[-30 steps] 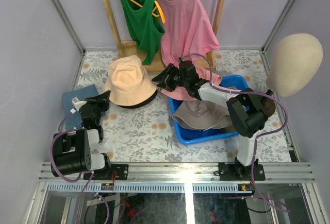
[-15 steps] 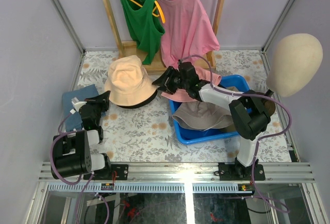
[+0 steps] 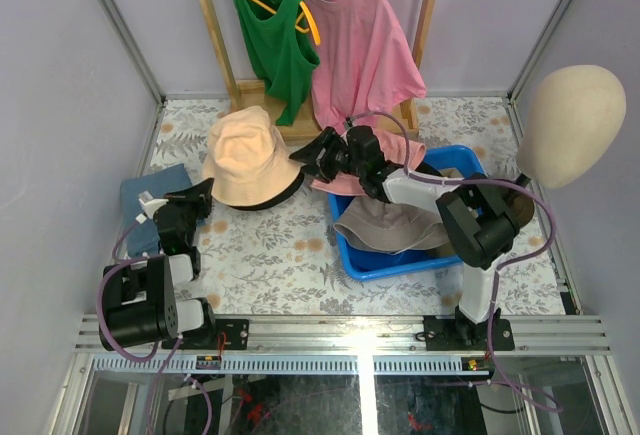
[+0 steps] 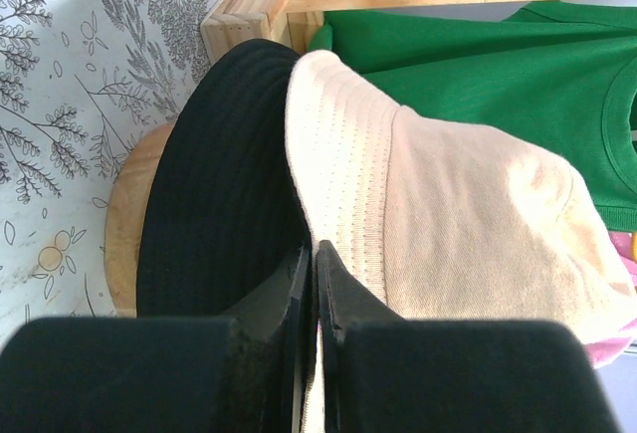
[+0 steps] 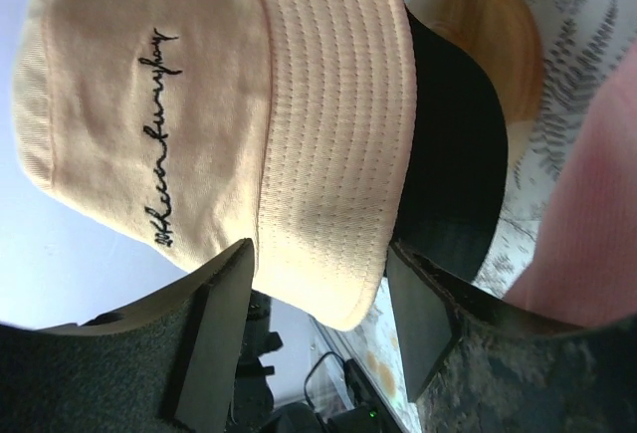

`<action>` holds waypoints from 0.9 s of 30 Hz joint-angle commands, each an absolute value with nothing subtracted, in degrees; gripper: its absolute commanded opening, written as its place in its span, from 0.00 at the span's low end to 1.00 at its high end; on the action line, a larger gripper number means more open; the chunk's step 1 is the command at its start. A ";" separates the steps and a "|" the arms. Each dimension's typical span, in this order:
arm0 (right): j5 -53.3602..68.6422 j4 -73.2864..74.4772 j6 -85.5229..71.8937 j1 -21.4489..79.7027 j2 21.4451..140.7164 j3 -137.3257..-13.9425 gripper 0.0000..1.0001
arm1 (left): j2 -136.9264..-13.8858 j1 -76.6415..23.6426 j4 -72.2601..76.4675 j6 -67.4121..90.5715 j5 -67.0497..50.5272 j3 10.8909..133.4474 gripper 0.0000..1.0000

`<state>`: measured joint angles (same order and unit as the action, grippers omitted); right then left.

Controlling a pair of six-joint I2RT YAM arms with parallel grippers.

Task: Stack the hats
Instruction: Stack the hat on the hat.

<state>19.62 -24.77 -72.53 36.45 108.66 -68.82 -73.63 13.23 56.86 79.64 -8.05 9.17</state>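
A beige bucket hat [image 3: 248, 158] lies on top of a black hat [image 3: 277, 198] at the back left of the table. My right gripper [image 3: 303, 160] is at the beige hat's right brim with its jaws open. In the right wrist view the beige brim [image 5: 328, 154] lies between the open fingers [image 5: 214, 328], with the black hat [image 5: 453, 164] beneath it. A pink hat [image 3: 395, 155] lies under the right arm at the bin's back edge. A grey-taupe hat [image 3: 395, 223] sits in the blue bin [image 3: 375, 265]. My left gripper [image 3: 203, 191] is shut on the beige hat's left brim.
A blue cloth [image 3: 143, 200] lies at the left edge beside the left arm. A wooden rack [image 3: 215, 45] at the back holds a green shirt [image 3: 268, 40] and a pink shirt [image 3: 360, 45]. A cream mannequin head [image 3: 572, 125] stands at the right.
The right gripper has shifted slightly left along the beige hat's brim and its jaws have widened a little. The left arm has not moved.
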 commanded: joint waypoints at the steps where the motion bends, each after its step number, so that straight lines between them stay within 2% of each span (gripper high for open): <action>1: 18.91 -40.57 -78.72 37.25 112.77 -67.32 0.64 | -73.36 13.23 56.25 78.58 -7.59 8.42 0.00; 5: 18.86 -40.32 -78.68 37.52 113.51 -68.36 0.62 | -73.65 13.08 56.29 78.32 -8.03 8.53 0.00; 7: 18.81 -36.74 -77.59 37.62 113.40 -68.90 0.56 | -73.54 13.10 56.06 78.23 -8.05 8.39 0.00; 13: 17.25 -26.57 -73.35 37.70 111.37 -68.76 0.17 | -73.14 12.82 55.44 78.05 -7.33 7.58 0.00; 17: 15.57 -19.49 -69.41 37.70 111.06 -70.06 0.02 | -72.58 12.41 53.61 77.93 -6.51 6.87 0.00; 27: 12.47 -4.48 -58.85 38.06 113.92 -74.67 0.00 | -70.80 10.27 45.74 74.71 -5.52 9.13 0.00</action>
<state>15.77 -16.84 -66.63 37.82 111.81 -74.19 -71.94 11.51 51.46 78.24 -7.31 7.92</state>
